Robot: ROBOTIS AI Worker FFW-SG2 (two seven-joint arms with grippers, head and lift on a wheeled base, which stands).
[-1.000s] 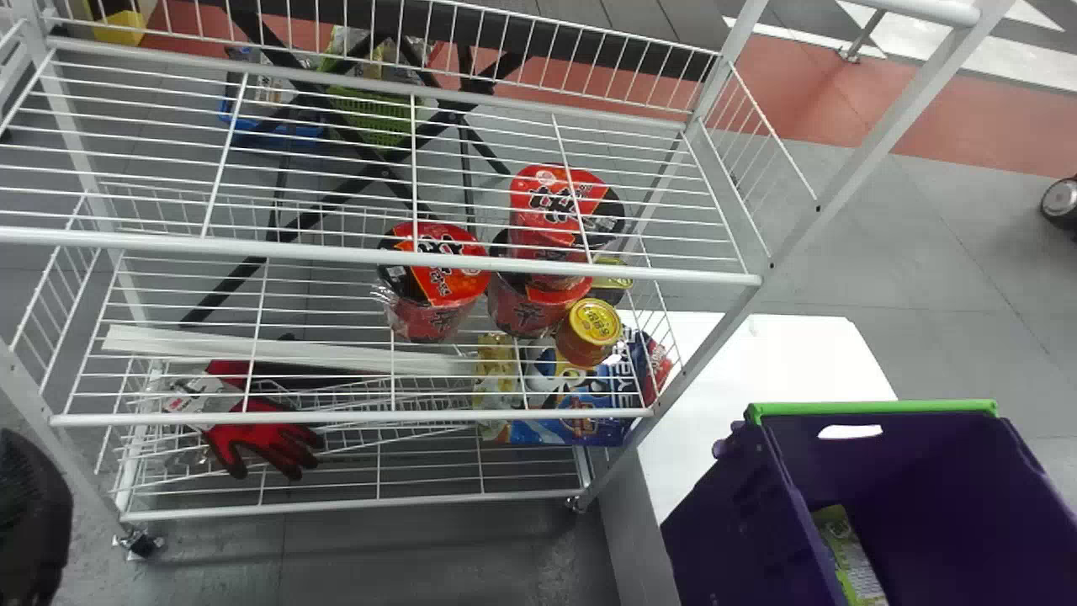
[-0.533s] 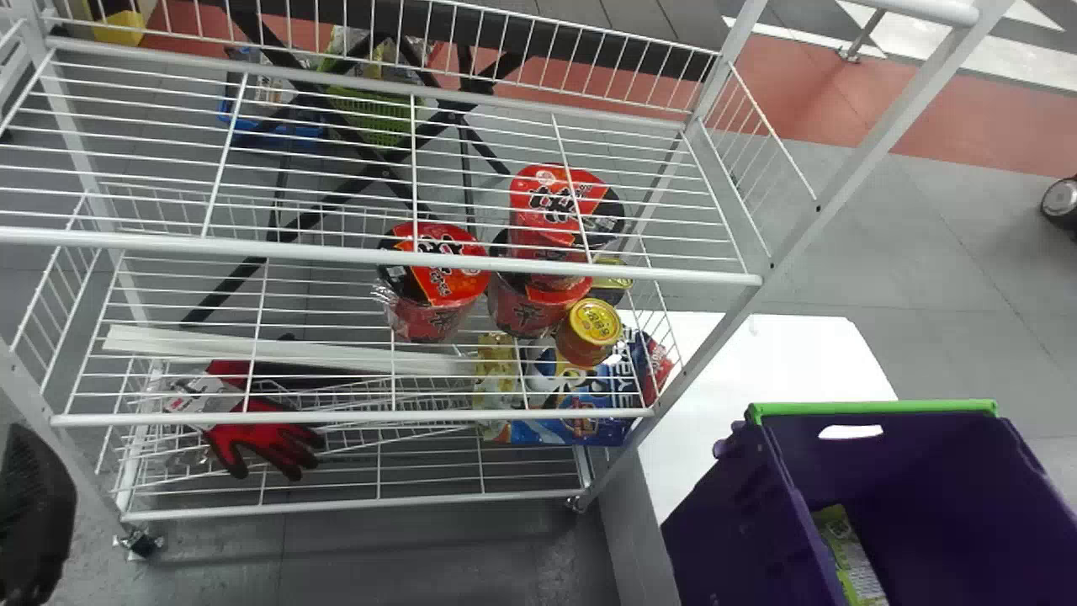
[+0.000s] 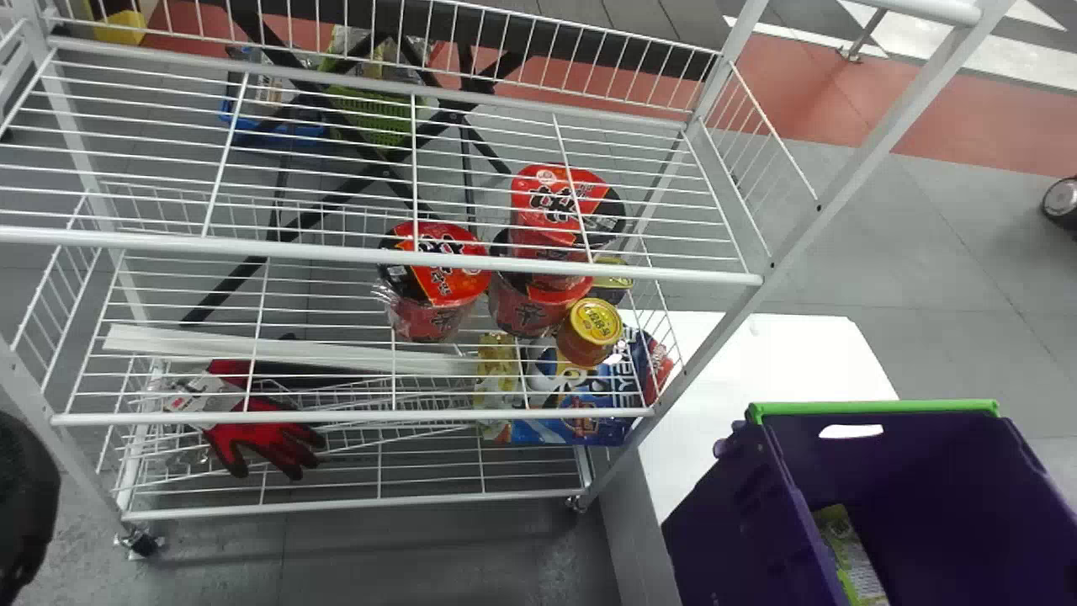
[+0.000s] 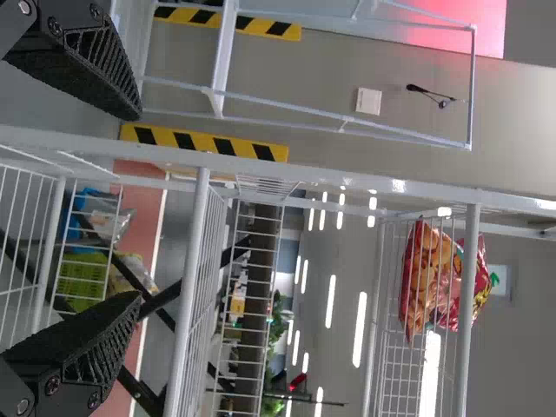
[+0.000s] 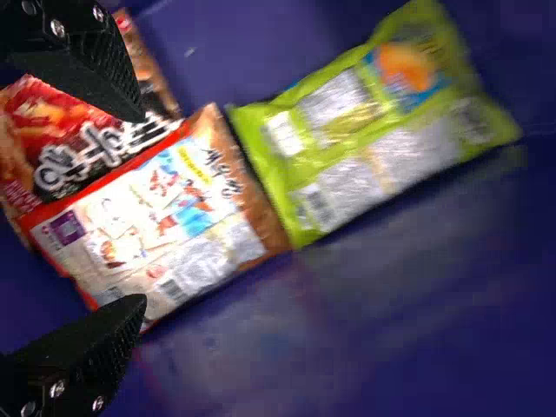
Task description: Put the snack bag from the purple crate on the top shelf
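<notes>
Part of my left gripper (image 3: 23,505) shows at the left edge, beside the white rack. In the left wrist view the left gripper (image 4: 139,206) stands open with nothing between its fingers, facing the rack's rails. Inside the purple crate (image 3: 715,513), at the lower right, lies a green snack bag (image 3: 850,547). The right wrist view looks into the crate: my right gripper (image 5: 139,208) is open above a white-and-red snack bag (image 5: 174,217). A red-brown bag (image 5: 69,148) lies partly under it, and the green bag (image 5: 373,130) lies alongside.
The rack's upper wire shelf (image 3: 379,252) spans the head view, with red noodle cups (image 3: 433,269) and a yellow-lidded jar (image 3: 593,328) below it. A white table (image 3: 757,362) stands beside the crate. In the left wrist view a red snack bag (image 4: 430,269) sits behind rack wires.
The visible part of my left gripper has shifted slightly toward the left edge and up. The rack, the crate and the green bag look unchanged.
</notes>
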